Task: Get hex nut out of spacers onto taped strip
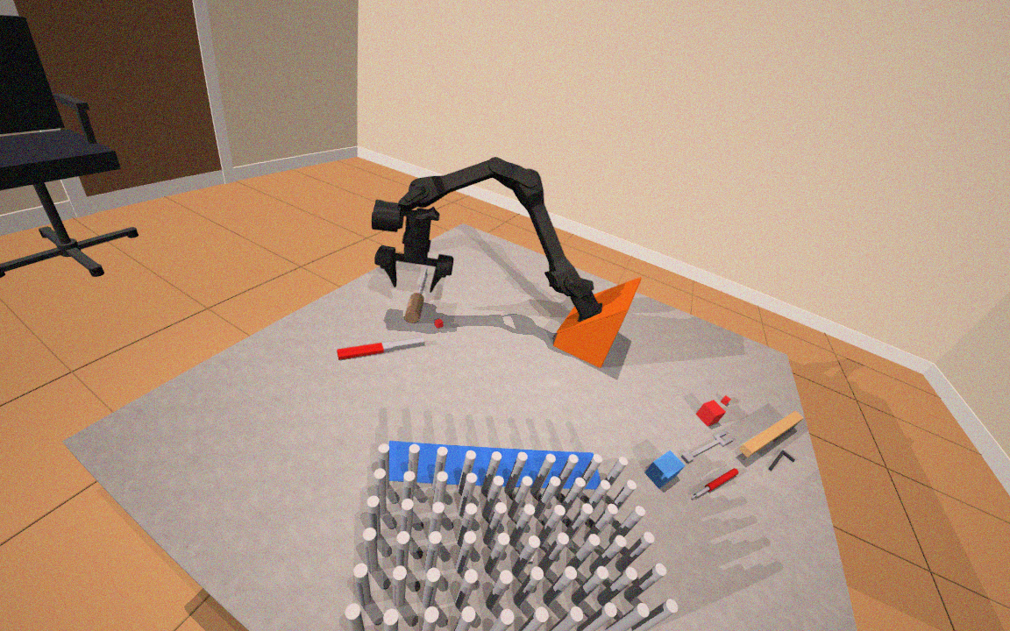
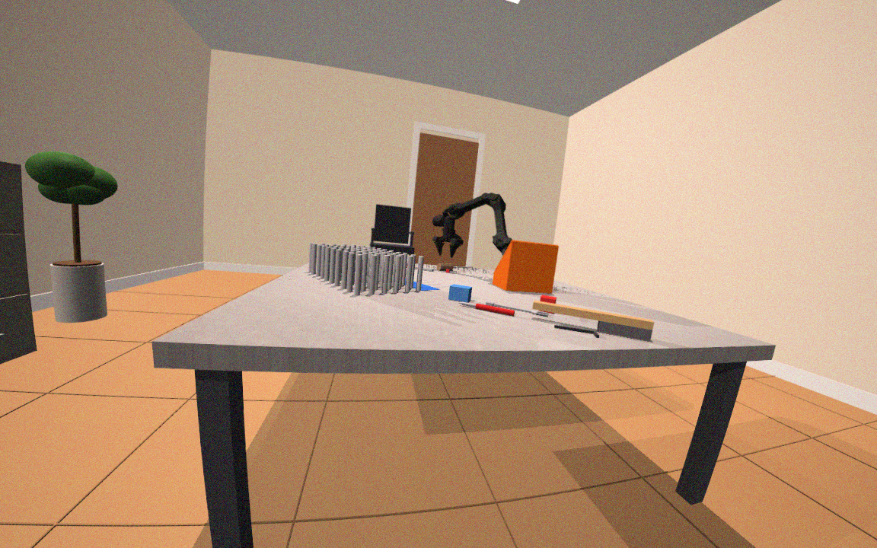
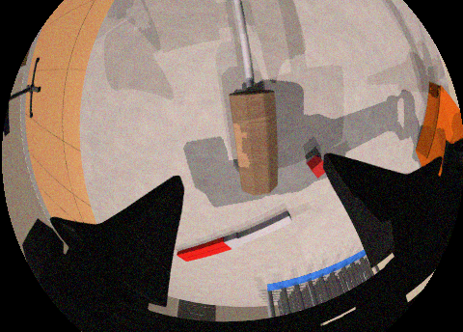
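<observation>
open empty gripper [image 1: 415, 279] hangs above a hook tool [image 3: 254, 139], stubby tan wooden handle, thin curved grey metal shaft.

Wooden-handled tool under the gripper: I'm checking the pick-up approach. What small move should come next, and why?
Probably a straight descent. The open, empty gripper hovers above the wooden-handled tool, which lies flat on the table. In the wrist view its handle sits between the fingers, so lowering until they straddle the handle should set up the close.
</observation>
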Tool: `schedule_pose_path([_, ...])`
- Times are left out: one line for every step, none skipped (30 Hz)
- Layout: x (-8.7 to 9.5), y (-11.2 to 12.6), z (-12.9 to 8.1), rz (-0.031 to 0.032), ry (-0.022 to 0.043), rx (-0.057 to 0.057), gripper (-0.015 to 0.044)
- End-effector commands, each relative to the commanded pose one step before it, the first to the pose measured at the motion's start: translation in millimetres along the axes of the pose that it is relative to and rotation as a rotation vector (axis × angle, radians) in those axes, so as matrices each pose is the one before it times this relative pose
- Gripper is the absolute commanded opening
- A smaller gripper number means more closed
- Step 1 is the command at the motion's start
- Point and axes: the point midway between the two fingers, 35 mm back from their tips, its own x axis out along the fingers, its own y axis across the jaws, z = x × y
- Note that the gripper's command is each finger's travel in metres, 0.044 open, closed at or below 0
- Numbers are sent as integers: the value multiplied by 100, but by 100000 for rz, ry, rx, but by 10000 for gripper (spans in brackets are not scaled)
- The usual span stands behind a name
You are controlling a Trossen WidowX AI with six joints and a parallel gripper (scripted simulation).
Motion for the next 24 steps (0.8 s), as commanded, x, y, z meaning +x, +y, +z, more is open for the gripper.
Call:
schedule_pose_path([-96,-389,-14,-535,-721,1741,440])
schedule_pose_path([13,-276,-261,-40,20,-2,440])
schedule_pose_path([5,-93,-86,-12,6,-1,440])
schedule_pose_path([0,0,0,0,0,0,440])
schedule_pose_path([0,0,0,0,0,0,440])
schedule_pose_path([0,0,0,0,0,0,440])
schedule_pose_path([0,0,0,0,0,0,440])
schedule_pose_path([0,0,0,0,0,0,440])
schedule_pose_path([0,0,0,0,0,0,440])
schedule_pose_path([0,0,0,0,0,0,440])
schedule_pose_path([0,0,0,0,0,0,440])
schedule_pose_path([0,0,0,0,0,0,440])
schedule_pose_path([0,0,0,0,0,0,414])
schedule_pose_path([0,0,0,0,0,0,387])
schedule_pose_path([0,0,0,0,0,0,361])
schedule_pose_path([0,0,0,0,0,0,335])
schedule_pose_path([0,0,0,0,0,0,309])
schedule_pose_path([0,0,0,0,0,0,282])
schedule_pose_path([0,0,0,0,0,0,280])
schedule_pose_path([0,0,0,0,0,0,280])
schedule_pose_path([0,0,0,0,0,0,280])
schedule_pose_path([0,0,0,0,0,0,280])
schedule_pose_path([0,0,0,0,0,0,280])
schedule_pose_path([0,0,0,0,0,0,280])
